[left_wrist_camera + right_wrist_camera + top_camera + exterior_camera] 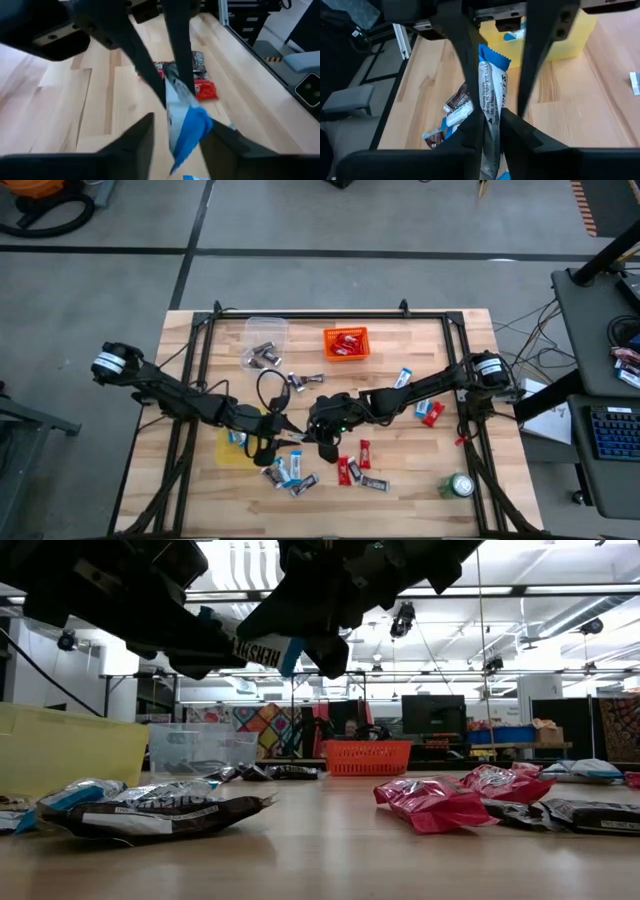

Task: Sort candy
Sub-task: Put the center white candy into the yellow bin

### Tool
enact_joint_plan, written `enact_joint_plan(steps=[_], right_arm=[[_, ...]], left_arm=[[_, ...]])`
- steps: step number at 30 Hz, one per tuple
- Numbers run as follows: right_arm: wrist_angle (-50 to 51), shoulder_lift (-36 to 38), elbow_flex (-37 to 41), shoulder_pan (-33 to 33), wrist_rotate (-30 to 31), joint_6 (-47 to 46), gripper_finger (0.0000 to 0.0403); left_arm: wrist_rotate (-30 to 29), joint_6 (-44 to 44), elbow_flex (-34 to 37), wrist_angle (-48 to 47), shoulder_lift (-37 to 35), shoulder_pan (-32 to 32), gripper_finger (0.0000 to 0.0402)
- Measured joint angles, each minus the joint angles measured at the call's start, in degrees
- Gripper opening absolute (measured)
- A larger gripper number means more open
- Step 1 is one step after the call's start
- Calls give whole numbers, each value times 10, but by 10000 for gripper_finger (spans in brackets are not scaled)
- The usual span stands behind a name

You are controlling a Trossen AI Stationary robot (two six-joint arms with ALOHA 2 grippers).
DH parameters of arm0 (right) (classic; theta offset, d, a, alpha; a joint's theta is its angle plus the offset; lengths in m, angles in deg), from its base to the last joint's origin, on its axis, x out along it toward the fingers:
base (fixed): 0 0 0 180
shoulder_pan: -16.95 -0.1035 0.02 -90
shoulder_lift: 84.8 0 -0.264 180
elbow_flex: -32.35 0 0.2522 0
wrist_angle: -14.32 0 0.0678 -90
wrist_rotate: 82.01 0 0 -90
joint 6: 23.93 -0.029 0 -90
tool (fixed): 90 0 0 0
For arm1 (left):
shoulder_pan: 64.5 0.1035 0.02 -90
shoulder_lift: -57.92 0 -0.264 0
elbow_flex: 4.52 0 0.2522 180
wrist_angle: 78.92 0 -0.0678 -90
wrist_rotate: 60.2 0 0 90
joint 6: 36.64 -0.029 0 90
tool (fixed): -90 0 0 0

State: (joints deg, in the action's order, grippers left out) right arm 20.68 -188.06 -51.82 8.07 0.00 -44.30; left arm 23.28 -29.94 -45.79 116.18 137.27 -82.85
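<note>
Meeting mid-frame over the worktop (400, 480), both arms look to be in a handover of one blue-and-white bar (492, 95). Right gripper (490, 127) has its fingers clamped on the bar's lower part; left gripper (175, 135) has its fingers apart around the bar's blue end, not clearly pinching yet. In the low view the bar (262, 652) hangs lifted well above the wood.

Rest of the candy: a loose pile (290, 472) at lower centre of the high view, red bars (352, 470) just right of it, more blue-and-white and red ones (425, 410) at centre right, dark bars (265, 358) at upper left.

Doing it well, my guess: left fingers should close fully on the free end before the right lets go, then carry left to the yellow bin (232, 448), which already holds a blue-and-white bar and sits just under the left arm. Keep the bar high so it clears the bin wall.

Room: orange bin (346, 343) and clear bin (262, 330) are at upper centre, well apart from the grippers. Green can (460, 485) is at lower right, out of the path. Black frame rails (205, 360) run down both worktop sides; the pile right below is the nearest clutter. Open wood lies at upper right.
</note>
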Motion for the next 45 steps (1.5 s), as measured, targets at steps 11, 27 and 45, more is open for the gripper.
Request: enact_joint_plan(steps=[11, 27, 45], right_arm=[[33, 14, -1, 5, 5, 0, 135], [44, 33, -1, 10, 6, 20, 176], [51, 31, -1, 10, 6, 38, 176]], left_arm=[[13, 109, -16, -140, -70, -12, 31], [12, 335, -297, -921, -151, -86, 17], [102, 342, -145, -792, -159, -82, 13]])
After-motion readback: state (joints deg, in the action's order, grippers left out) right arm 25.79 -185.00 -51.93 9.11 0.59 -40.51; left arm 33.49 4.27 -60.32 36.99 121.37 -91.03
